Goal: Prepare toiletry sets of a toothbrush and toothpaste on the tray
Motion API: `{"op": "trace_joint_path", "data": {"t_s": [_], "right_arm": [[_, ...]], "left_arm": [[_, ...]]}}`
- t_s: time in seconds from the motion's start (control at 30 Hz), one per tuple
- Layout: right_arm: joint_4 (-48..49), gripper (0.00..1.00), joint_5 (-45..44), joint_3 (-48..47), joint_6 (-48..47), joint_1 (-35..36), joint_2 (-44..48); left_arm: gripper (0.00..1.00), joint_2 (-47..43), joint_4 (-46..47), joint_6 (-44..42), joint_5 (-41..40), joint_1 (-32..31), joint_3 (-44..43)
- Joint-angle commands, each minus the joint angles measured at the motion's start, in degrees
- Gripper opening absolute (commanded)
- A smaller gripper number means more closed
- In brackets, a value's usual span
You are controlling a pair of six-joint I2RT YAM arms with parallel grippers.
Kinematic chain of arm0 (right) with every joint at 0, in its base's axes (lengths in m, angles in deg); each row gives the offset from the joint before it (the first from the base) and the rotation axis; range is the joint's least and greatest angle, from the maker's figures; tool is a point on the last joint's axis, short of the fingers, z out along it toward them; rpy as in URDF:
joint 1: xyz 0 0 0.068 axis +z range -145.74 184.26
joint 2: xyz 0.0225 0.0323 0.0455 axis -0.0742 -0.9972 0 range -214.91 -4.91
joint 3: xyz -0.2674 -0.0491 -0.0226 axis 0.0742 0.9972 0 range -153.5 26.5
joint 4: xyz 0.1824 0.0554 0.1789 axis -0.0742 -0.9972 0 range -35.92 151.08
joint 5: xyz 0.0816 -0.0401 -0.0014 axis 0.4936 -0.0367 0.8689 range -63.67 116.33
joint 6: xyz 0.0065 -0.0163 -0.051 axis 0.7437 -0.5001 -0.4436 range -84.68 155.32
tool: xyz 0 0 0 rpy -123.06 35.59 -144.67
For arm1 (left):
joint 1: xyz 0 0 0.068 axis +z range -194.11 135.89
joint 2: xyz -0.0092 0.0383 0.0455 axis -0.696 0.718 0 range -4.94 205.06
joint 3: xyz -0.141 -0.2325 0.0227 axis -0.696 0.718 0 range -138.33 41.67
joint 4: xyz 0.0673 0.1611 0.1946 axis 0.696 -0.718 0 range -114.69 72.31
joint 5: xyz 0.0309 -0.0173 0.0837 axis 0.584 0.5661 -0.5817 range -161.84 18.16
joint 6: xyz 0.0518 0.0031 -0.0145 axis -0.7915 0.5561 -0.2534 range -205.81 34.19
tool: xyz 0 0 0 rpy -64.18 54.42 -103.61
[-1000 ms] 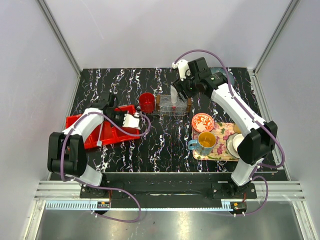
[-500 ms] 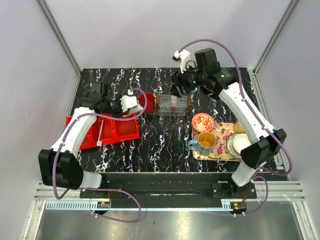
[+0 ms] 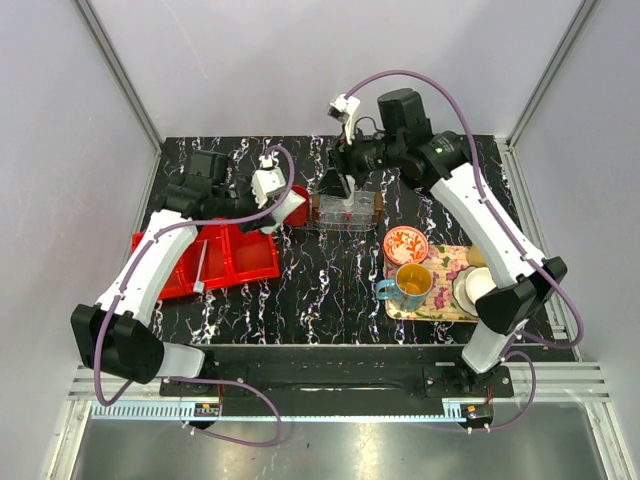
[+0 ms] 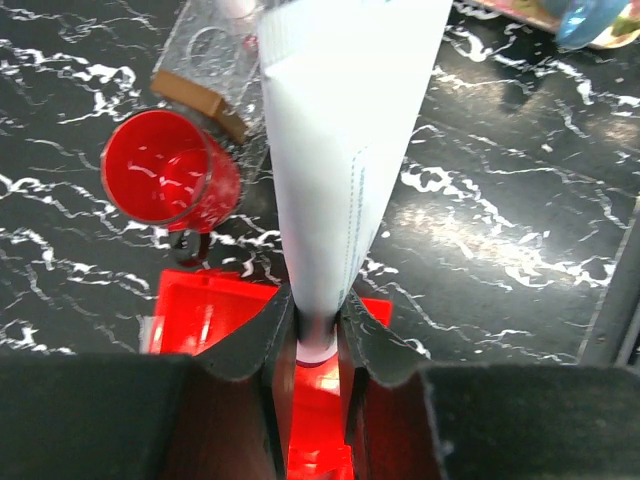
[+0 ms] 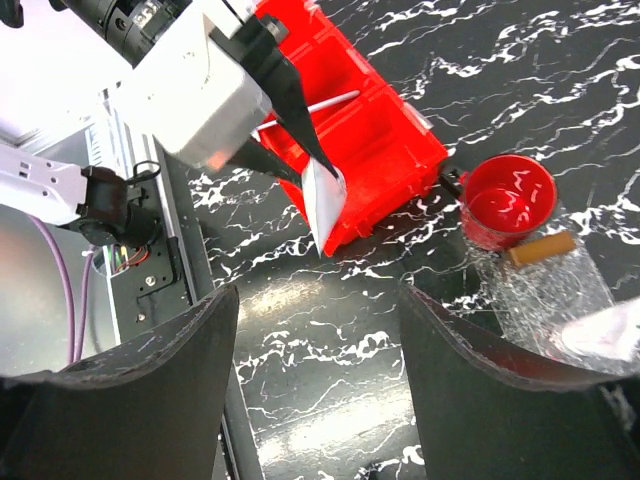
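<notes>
1. The black marbled surface (image 3: 330,290) carries everything. The red three-compartment plastic bin (image 3: 235,262) sits well left of the clear rectangular plastic tray (image 3: 365,218).
2. The left gripper (image 4: 315,310) is up in the air just left of the tray, by the red cup (image 4: 165,180). Its jaws are clenched on a white toothpaste tube (image 4: 340,140).
3. The right gripper (image 3: 334,184) hangs right over the tray with its jaws spread wide, carrying nothing.
4. A second tube (image 5: 610,335) appears to lie in the tray.
5. The slim pale toothbrush (image 5: 320,103) lies in the bin, left of the tray, not yet fetched.
6. The step in hand looks like delivering the tube. The next move calls for handing it to the right gripper in the air. It must meet the right gripper coming to take it.
7. The left wrist view alone shows the clamp on the tube's narrow end. The right wrist view alone shows its own jaws gaping, and gives the clearest sight of the toothbrush. The top view alone shows both arms converging.
</notes>
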State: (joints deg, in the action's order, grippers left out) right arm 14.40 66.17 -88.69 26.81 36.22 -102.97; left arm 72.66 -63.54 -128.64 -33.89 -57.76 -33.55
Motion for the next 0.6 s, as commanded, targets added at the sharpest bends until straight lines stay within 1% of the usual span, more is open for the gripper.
{"op": "trace_joint_path", "data": {"t_s": [0.0,0.13,0.37,0.57], "right_arm": [[0.01,0.7,0.77,-2.58,0.25,2.48,-2.22],[0.0,0.7,0.6,-2.31,0.25,3.63,-3.45],[0.36,0.7,-0.11,-1.96,-0.1,5.12,-4.24],[0.62,0.67,-1.07,-0.91,-0.54,5.56,-4.77]], "left_arm": [[0.0,-1.05,0.76,6.87,2.56,-2.34,-4.05],[0.0,-1.05,1.72,9.86,2.12,-3.84,-4.15],[0.0,-1.4,3.74,11.71,-0.16,-6.65,-3.71],[0.0,-1.49,4.89,13.56,-0.43,-7.01,-3.97]]}}
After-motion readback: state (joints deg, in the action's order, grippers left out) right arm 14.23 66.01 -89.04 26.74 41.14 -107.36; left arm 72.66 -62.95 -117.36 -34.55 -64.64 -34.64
